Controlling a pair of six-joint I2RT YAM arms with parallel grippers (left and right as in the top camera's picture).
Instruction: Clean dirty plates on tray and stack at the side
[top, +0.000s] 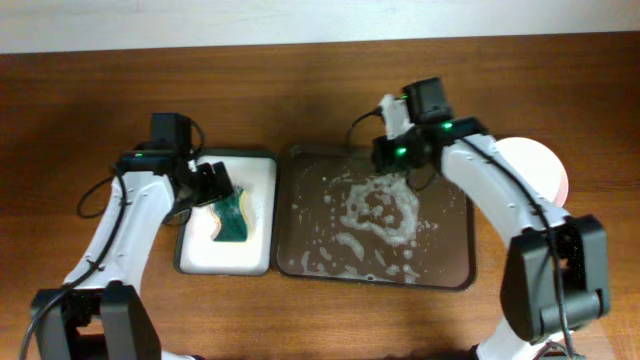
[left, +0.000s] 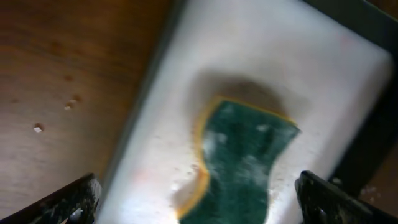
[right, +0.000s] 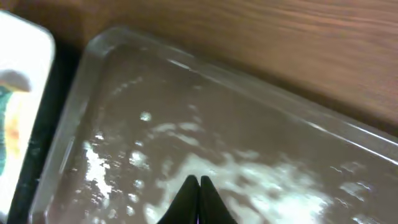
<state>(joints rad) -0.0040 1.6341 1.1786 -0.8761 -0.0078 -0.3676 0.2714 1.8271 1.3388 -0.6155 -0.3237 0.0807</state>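
Brown wooden table (top: 90, 100) from overhead, with a pale strip of wall (top: 300, 20) along the far edge. Dark tray (top: 455, 225) in the middle, long side toward the arms, with white foam (top: 380, 215) smeared across its floor and nothing else on it. Plates (top: 535, 165) off the tray, on the table just to its right: a round white shape with a pinkish edge, partly hidden behind the right arm, number in the stack unreadable. Smaller white tray (top: 255, 175) just left of the dark one, almost touching it, holding a green sponge (top: 232, 218) with a yellow edge. Left claw (top: 218, 190) over the white tray beside the sponge, fingers apart. Right claw (top: 392, 178) over the far side of the dark tray, above the foam.

Left wrist view, blurred: white tray (left: 261, 56) on a diagonal, sponge (left: 242, 162) lying flat on it, green face up. Left claw (left: 199, 208) wide apart, one dark fingertip (left: 74, 199) at the lower left and the other at the lower right, nothing gripped. Bare table (left: 62, 62) at left with a few pale crumbs (left: 38, 127).

Right wrist view: dark tray (right: 124, 50) with its raised rim and rounded corner at upper left, foam (right: 249, 168) streaked over the wet floor. Right claw (right: 199, 193) pressed together, tips meeting at a point well above the foam, holding nothing. White tray (right: 25, 50) at the left edge, table (right: 280, 37) beyond the rim.
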